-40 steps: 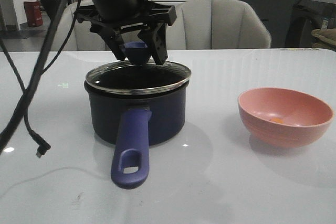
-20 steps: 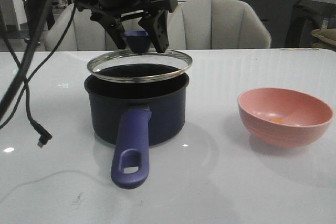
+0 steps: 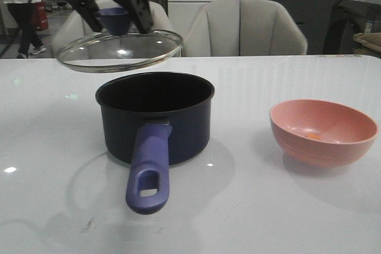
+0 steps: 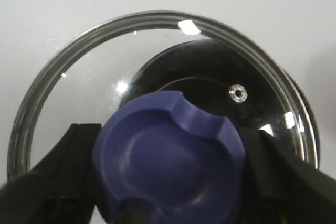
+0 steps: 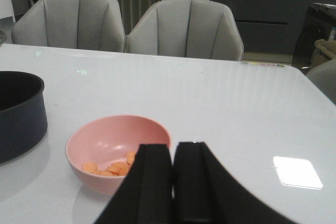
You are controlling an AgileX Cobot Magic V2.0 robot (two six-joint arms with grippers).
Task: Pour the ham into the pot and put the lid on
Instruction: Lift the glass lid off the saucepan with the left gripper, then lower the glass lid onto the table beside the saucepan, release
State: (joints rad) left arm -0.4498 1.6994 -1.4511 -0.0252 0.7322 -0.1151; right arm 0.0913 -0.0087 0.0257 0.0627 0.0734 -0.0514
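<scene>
Ham [image 5: 111, 168]: pale-orange slices lying in pink bowl [image 3: 324, 131], right of pot [image 3: 155, 116]. Pot uncovered, handle toward camera. Lid [image 3: 119, 51] tilted in air above and left of pot, left gripper [image 3: 115, 17] clamped on its blue knob. Right gripper [image 5: 173, 174] on near side of bowl, fingers pressed together, holding nothing.

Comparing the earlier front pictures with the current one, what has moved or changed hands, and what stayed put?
The left gripper, shut on the knob throughout, has lifted the lid off the pot and carried it up and toward the robot's left, so the pot's mouth is now open. The pot, the pink bowl and the ham inside it have not moved. The right gripper appears only in its own wrist view, empty and shut.
</scene>
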